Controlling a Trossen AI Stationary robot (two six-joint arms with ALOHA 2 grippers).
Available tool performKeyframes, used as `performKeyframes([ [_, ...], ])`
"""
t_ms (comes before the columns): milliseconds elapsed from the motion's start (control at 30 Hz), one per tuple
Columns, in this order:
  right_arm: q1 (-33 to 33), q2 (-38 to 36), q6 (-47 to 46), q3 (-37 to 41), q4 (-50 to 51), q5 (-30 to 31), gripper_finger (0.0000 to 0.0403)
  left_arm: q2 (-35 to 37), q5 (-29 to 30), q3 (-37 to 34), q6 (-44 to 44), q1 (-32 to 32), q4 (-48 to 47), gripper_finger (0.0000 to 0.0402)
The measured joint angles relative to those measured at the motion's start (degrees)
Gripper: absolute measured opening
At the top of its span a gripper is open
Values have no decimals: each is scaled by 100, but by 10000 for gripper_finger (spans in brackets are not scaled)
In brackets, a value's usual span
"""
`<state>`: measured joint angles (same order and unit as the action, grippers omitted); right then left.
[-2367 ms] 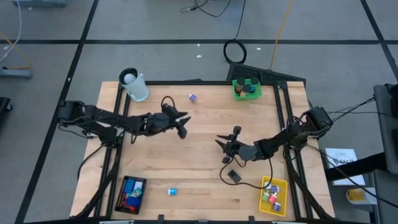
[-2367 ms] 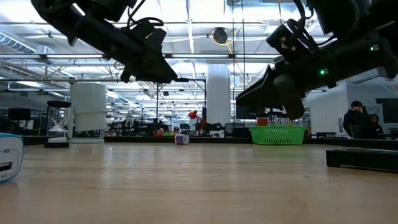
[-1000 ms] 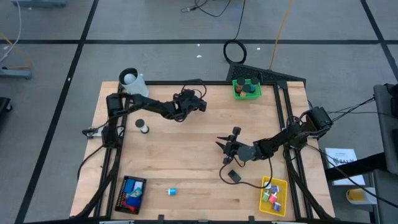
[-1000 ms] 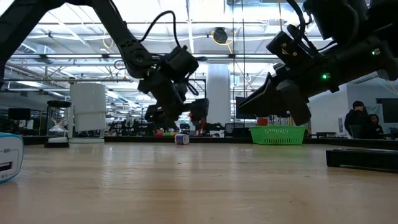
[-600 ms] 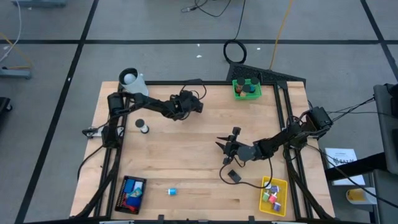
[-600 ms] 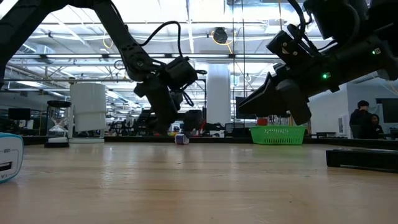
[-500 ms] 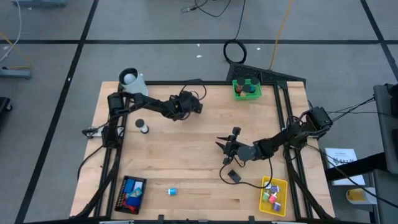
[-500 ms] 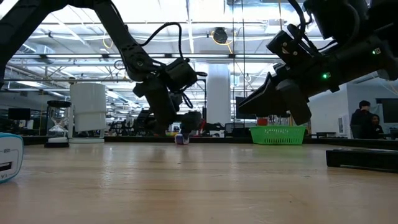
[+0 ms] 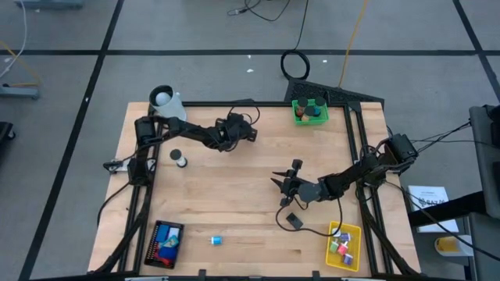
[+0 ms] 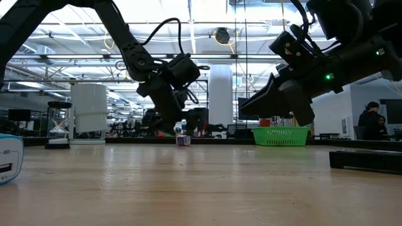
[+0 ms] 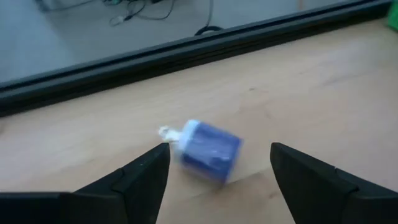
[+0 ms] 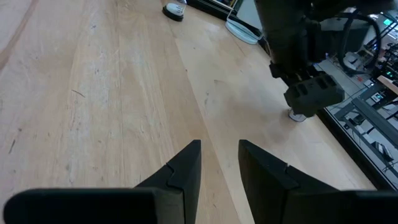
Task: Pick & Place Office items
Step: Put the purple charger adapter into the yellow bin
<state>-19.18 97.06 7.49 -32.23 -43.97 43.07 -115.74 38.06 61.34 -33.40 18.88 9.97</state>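
With its fingers spread wide and empty, the left gripper (image 11: pixel 217 163) should drop squarely over the blue block (image 11: pixel 209 151) lying between them before closing.

two arms (image 9: pixel 187 133), three trays (image 9: pixel 310 111), one cup (image 9: pixel 166 105)

from above i lose the blue block (image 11: pixel 210 151) under the left gripper (image 9: pixel 248 132) near the table's (image 9: pixel 234 187) far edge; the wrist picture smears it. the yellow tray's (image 9: pixel 353 232) pieces are too small to sort, and the black tray's (image 9: pixel 151 247) contents, perhaps blocks, blur together.
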Motion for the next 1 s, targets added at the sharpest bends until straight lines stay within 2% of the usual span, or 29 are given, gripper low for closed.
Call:
performKeyframes([
  [200, 0, 0, 0, 0, 2, -10, 98, 0, -58, 0, 388, 49, 167, 300],
  [333, 0, 0, 0, 0, 2, -11, 98, 2, -545, 0, 572, 246, 171, 311],
  [500, 2, 0, -2, 0, 2, -11, 98, 2, -654, 0, 911, 212, 167, 310],
  [633, 2, 0, -2, 0, -2, -12, 98, 2, -887, 0, 1256, 179, 234, 282],
  [867, 2, 0, -77, 0, 4, -12, 98, 2, -1159, 0, 1237, 295, 92, 207],
  [1000, 2, 0, -76, 0, 7, -13, 98, 2, -1252, 0, 1304, 299, 49, 178],
])
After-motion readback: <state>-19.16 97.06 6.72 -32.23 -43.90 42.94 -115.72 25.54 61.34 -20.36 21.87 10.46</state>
